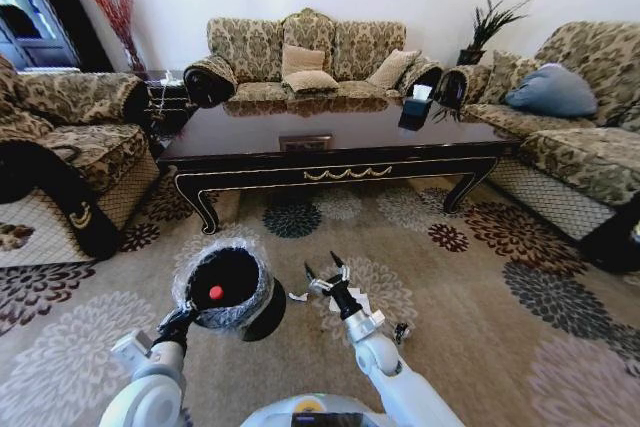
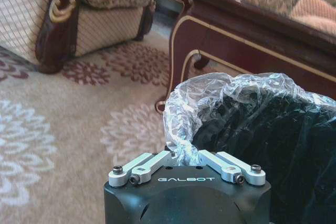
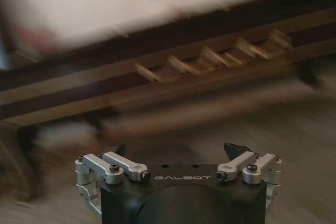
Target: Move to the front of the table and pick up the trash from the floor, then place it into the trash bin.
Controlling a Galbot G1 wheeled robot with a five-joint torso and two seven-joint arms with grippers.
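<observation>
The trash bin (image 1: pixel 240 309), black with a crinkled plastic liner, stands on the carpet in front of the table (image 1: pixel 330 152). A small red bit (image 1: pixel 215 292) lies inside it. My left gripper (image 1: pixel 180 322) is shut on the bin's near rim; in the left wrist view that gripper (image 2: pixel 184 153) pinches the liner (image 2: pixel 210 93). My right gripper (image 1: pixel 325 275) hovers open and empty just right of the bin, and in its wrist view (image 3: pixel 176 150) it faces the table (image 3: pixel 173 61). A crumpled white paper (image 1: pixel 358 299) lies partly behind it. A tiny white scrap (image 1: pixel 297 297) and a dark bit (image 1: pixel 400 330) lie nearby.
A black tissue box (image 1: pixel 415 109) sits on the table's far right. A sofa (image 1: pixel 310 57) stands behind the table, with armchairs at left (image 1: pixel 70 147) and right (image 1: pixel 570 137). Flowered carpet (image 1: pixel 480 327) lies open to my right.
</observation>
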